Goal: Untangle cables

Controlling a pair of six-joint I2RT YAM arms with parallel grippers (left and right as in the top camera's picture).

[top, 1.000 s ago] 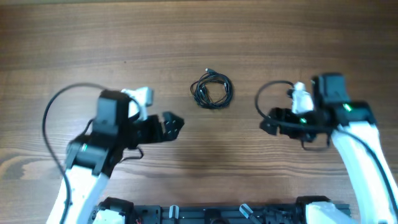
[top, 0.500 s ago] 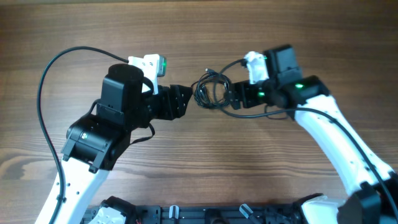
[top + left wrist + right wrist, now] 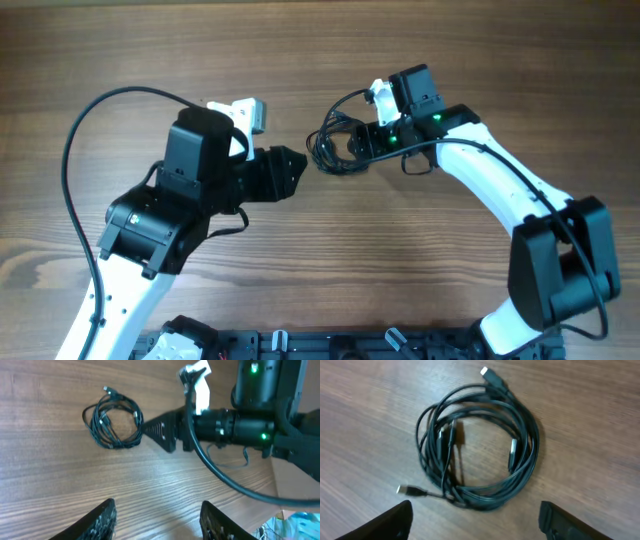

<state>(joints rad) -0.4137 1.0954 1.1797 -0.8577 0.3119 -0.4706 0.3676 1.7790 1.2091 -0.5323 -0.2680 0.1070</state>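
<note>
One coil of cables [image 3: 485,499] lies on the single counter [image 3: 500,60]; how many separate wires it holds cannot be told. Four plug ends show clearly: one at the top [image 3: 492,377], one at the lower left [image 3: 409,491], one at the right [image 3: 513,454] and one inside the loop [image 3: 442,436]. There are two arms, the left arm [image 3: 150,220] and the right arm [image 3: 500,190], and two grippers, the left gripper [image 3: 285,170] and the right gripper [image 3: 362,143], each with two fingers.

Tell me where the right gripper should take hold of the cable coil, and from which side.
Grip the silver-tipped plug end that sticks out of the cable coil on the side nearest the open right gripper. It lies flat on the table, clear of the wound loops, so come down from above, straddling it; it would probably pull free without dragging the whole bundle.
</note>
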